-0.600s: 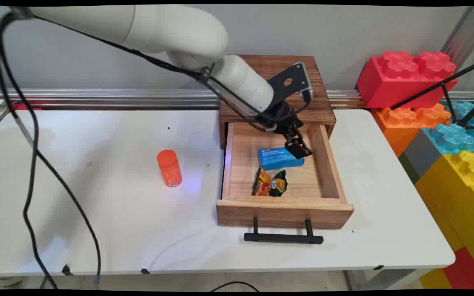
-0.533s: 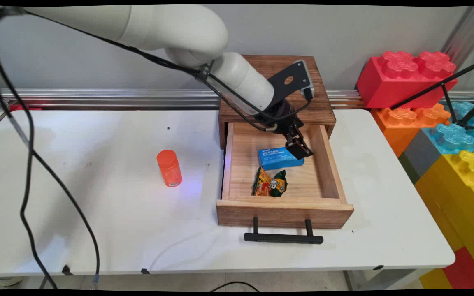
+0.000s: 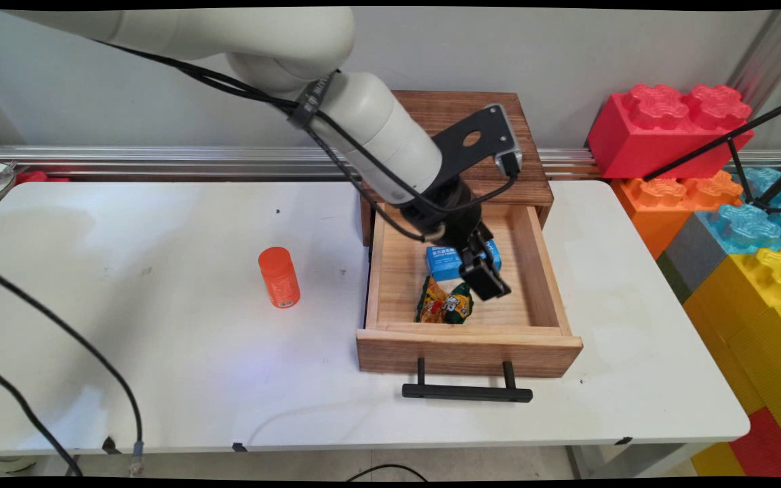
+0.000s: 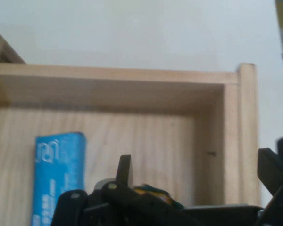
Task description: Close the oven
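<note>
End effector [image 3: 487,283] hovers over drawer [image 3: 544,271], beside snack packet [image 3: 443,303].

The open wooden drawer [image 3: 466,291] just right of the bench's [image 3: 160,366] middle has raised walls on all sides, so entry is only from above. Inside it, the blue box [image 3: 445,261] lies toward the back and the snack packet [image 3: 443,303] toward the front, near each other; bare floor shows along the drawer's right wall. The pincer [image 3: 489,283] hangs above the drawer, just right of the packet, with its fingers spread. Left of the drawer, an orange bottle [image 3: 278,276] stands alone, with bare bench all around it.
</note>
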Robot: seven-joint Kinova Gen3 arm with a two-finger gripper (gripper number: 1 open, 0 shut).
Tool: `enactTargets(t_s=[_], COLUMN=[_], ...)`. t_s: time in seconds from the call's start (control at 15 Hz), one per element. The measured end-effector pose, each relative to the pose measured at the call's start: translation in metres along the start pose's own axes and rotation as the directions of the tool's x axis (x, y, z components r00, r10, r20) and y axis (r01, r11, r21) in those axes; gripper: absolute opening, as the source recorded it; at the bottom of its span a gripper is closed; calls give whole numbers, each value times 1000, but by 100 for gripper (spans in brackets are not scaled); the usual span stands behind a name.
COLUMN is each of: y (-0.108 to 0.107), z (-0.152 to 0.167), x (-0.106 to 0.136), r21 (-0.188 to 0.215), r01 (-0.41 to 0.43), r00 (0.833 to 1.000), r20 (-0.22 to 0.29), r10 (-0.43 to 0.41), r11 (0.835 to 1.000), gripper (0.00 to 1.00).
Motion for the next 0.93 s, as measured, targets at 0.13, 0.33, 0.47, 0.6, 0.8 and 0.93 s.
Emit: enactTargets(t_s=[0.13,0.33,0.47,0.6,0.8,0.93], y=[12,23,30,36,41,45], z=[-9,-18,-25,-31,-38,-41], x=[-3,-7,-11,-17,-24,-28], r21=[-21,-42,-58,-70,-83,-94], r01=[7,10,10,0,-25,-44], r00=[1000,999,999,998,997,995], r20=[19,35,49,63,75,81], r10=[-7,-9,-7,4,31,52], r11=[1000,999,998,998,996,995], gripper=[100,100,100,100,100,100])
